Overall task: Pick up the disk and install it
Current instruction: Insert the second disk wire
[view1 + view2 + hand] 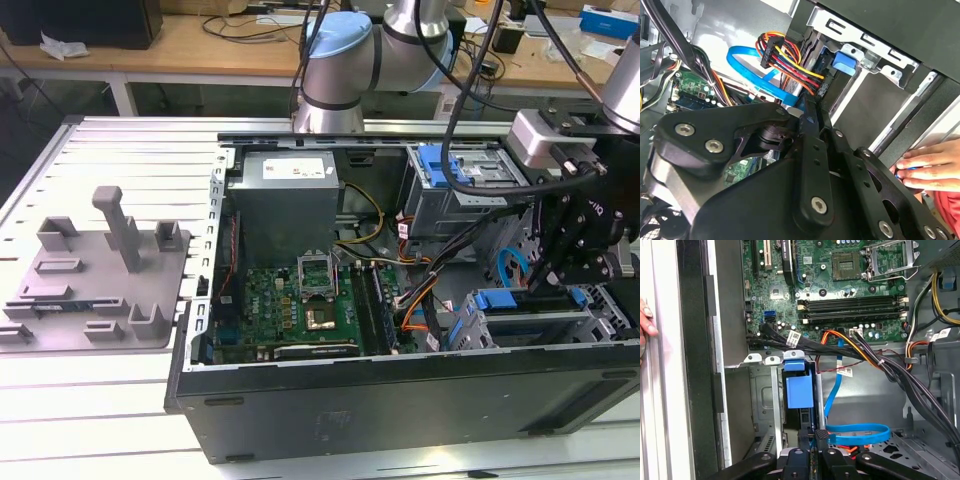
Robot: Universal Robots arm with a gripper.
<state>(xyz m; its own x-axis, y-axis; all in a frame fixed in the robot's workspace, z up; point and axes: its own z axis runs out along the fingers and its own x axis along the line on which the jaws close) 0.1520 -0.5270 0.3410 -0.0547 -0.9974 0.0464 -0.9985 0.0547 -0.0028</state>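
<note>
Gripper [568,272] sits low over the drive cage [545,325] at the exterior view's right. Disk [799,390] stands edge-on in the cage slot; its jaws look clenched, grasping something

Disk [799,390] in drive cage [765,390], pincer [812,437] adjacent.

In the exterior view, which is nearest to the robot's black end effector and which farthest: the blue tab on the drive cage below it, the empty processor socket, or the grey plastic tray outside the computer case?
1. Blue tab: on the drive cage just below the end effector, on the exterior view's right.
2. Processor socket: mid-motherboard, inside the computer case.
3. Grey plastic tray: outside the case, on the exterior view's far left.
</note>
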